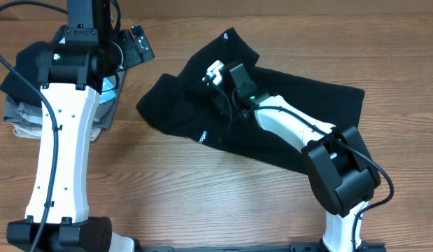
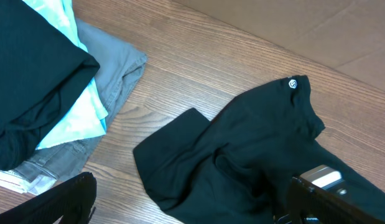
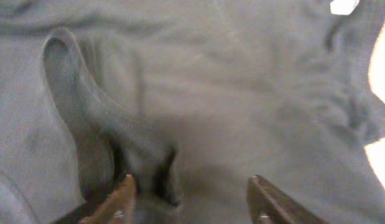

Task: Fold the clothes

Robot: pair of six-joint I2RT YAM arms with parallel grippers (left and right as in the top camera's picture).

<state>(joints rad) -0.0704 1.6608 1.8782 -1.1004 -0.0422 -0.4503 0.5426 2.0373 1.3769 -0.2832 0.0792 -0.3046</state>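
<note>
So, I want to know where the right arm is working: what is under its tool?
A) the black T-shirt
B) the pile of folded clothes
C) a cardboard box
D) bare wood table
A: the right tool hangs over the crumpled black T-shirt, and dark fabric fills its wrist view.

Left of the black T-shirt (image 1: 202, 115), the left arm (image 1: 62, 154) is showing a long white link dotted with small dark screws, black joints capping both ends and a black cable running along it. Over the T-shirt, the right arm (image 1: 293, 126) is wearing the same white shell, a green light glowing beside its black wrist.
</note>
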